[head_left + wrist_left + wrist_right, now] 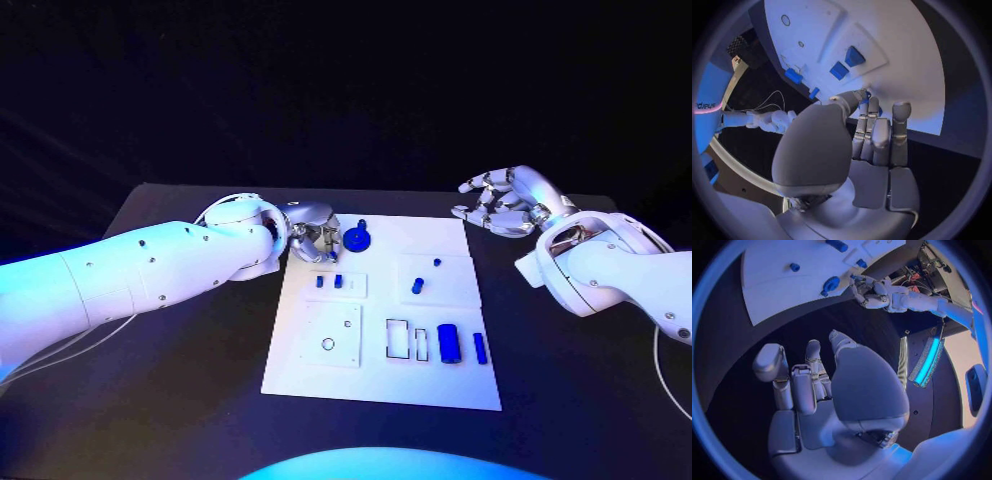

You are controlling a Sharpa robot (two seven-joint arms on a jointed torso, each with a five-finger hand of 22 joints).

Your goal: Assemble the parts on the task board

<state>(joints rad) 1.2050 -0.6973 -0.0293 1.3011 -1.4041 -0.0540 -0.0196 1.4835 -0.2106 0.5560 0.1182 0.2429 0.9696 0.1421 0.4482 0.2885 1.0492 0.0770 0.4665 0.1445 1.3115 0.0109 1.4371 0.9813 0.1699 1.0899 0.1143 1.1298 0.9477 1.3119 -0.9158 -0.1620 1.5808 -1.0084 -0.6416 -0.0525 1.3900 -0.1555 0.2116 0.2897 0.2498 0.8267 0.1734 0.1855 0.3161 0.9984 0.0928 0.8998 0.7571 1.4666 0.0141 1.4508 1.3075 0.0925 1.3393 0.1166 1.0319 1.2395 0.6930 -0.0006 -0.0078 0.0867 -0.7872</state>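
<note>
- Left hand [307,240] at far-left corner of task board [382,390], fingers curled beside round blue part [356,238]; grip unclear, can't tell.
- Right hand [505,203] off board, fingers apart, holding nothing.
- Risk: part slipping/tilting if pinch weak; could also knock nearby pegs [329,282].

Right hand [826,390] above the black table [761,375], fingers loosely curled, nothing in its grasp; task board [773,285] beyond the fingertips, apart from them; a round blue part [831,284] near the board's edge; a small blue part [794,267] farther in; left hand [869,292] at the board's edge, just beside the round blue part.
</note>
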